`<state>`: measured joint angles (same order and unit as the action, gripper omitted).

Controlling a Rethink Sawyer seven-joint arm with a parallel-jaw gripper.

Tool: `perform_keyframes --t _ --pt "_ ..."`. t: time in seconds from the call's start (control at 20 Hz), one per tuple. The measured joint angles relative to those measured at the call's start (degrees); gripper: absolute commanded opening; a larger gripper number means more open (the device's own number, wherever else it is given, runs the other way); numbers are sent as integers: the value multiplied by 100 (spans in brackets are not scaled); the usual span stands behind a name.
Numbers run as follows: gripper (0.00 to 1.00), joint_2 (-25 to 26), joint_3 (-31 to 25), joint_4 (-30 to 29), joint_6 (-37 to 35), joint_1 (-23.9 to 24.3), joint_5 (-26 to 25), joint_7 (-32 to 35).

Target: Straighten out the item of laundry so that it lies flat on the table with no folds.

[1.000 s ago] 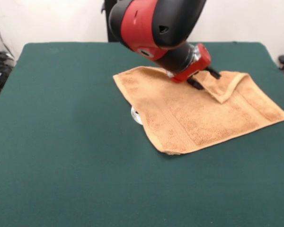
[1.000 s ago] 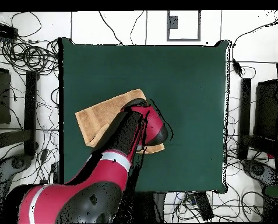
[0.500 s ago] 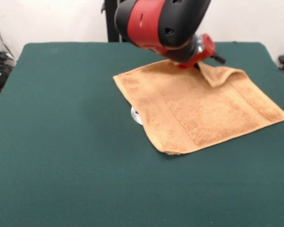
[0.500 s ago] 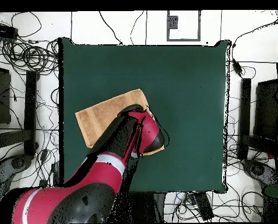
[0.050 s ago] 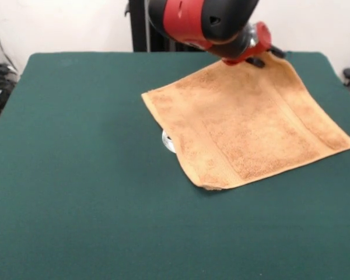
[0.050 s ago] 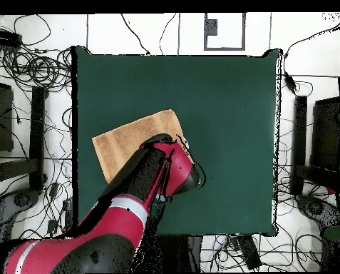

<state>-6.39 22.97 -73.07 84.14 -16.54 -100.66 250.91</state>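
Front view, towel: the golden-tan towel lay spread on the right half of the table, I saw no fold.
Far corner: it sat at the gripper.
Gripper: I could not tell whether it was clamped.
Overhead view: the arm covered part of the towel.
Under near-left edge: a small shiny thing peeked out.

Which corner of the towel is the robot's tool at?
The far right corner of the towel in the front view. The tool sits right over it; the other three corners lie bare on the table.
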Motion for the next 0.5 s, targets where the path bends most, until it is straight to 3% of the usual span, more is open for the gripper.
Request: perform_keyframes --t 0.5 --pt "100 -253 -1 -168 63 3 1 0"
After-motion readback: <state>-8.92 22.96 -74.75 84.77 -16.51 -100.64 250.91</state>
